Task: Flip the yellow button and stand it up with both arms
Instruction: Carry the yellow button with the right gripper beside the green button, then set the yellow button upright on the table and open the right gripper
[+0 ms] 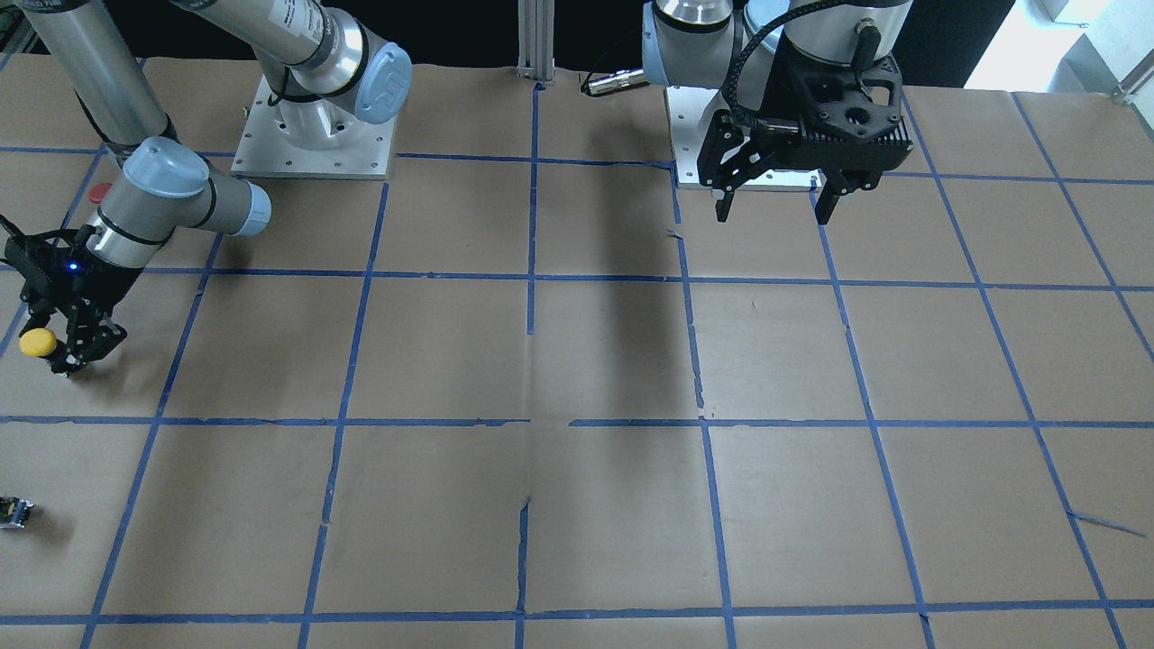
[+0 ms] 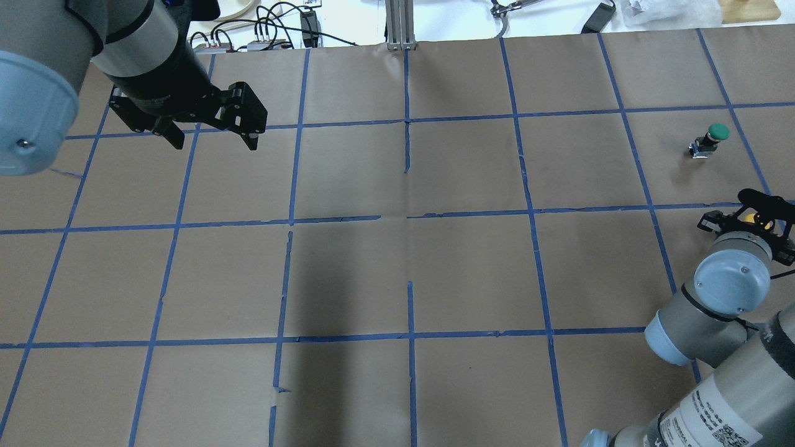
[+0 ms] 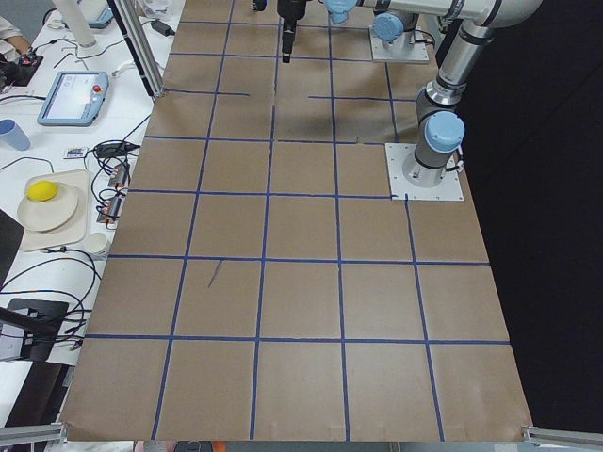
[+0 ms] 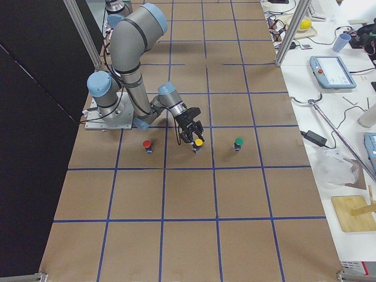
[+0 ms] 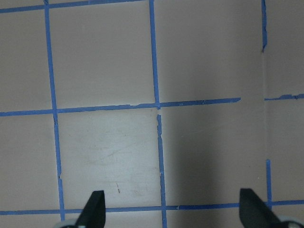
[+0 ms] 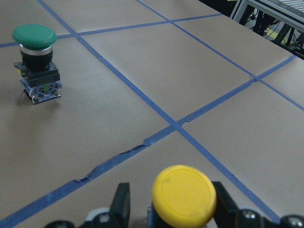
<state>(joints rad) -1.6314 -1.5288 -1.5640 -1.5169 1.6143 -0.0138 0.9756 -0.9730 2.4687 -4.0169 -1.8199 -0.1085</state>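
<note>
The yellow button [image 6: 184, 194] stands cap up on the paper-covered table between my right gripper's fingers [image 6: 122, 204]. The right gripper [image 1: 68, 353] is opening around its body, low at the table. The yellow cap also shows in the front view [image 1: 38, 342], the right side view [image 4: 198, 142] and, as a sliver, in the overhead view [image 2: 751, 218]. Its black body is hidden by the fingers. My left gripper [image 2: 211, 139] is open and empty. It hovers well above the table on the other side [image 1: 775, 212], and only bare paper lies between its fingertips [image 5: 172, 209].
A green-capped button [image 2: 710, 139] stands upright a little beyond the right gripper [image 6: 35, 61]. A red-capped button [image 4: 147, 145] stands near the right arm's base side, partly hidden in the front view [image 1: 97, 192]. A small black-and-grey piece [image 1: 13, 512] shows at the front view's left edge.
</note>
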